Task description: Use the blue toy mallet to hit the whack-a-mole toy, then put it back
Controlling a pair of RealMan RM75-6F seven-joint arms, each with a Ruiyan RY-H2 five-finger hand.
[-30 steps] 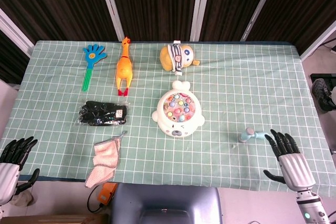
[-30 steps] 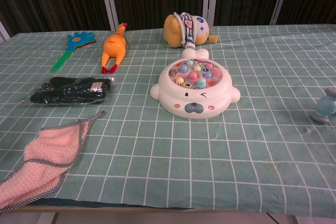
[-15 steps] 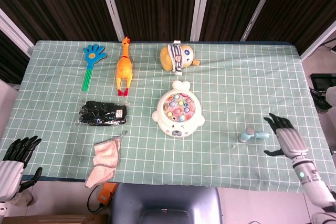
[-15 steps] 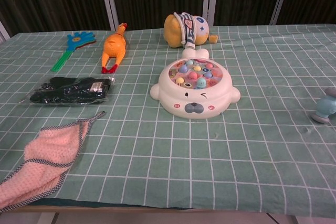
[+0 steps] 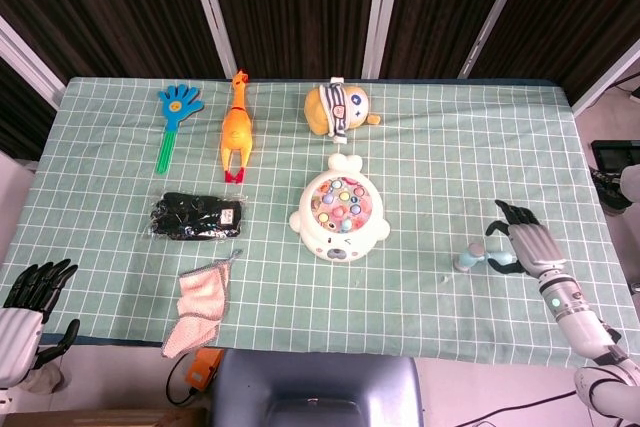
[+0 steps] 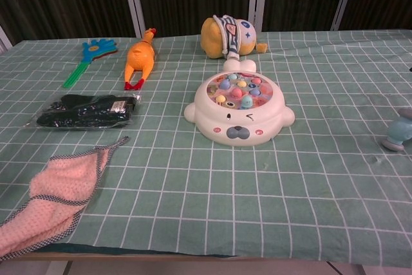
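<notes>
Head view: right hand (image 5: pixel 527 244), fingers spread, over the handle of the small light-blue plastic mallet (image 5: pixel 470 259); contact unclear. Chest view crops mallet at frame edge.

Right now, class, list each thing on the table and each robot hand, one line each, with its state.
blue toy mallet: lying on the cloth, right robot hand over its handle
whack-a-mole toy: untouched, mid-table
right robot hand: at the mallet, grasp unclear
left robot hand: off the table edge, holding nothing, fingers apart
pink cloth: crumpled, overhanging the near edge
rubber chicken: lying flat
</notes>
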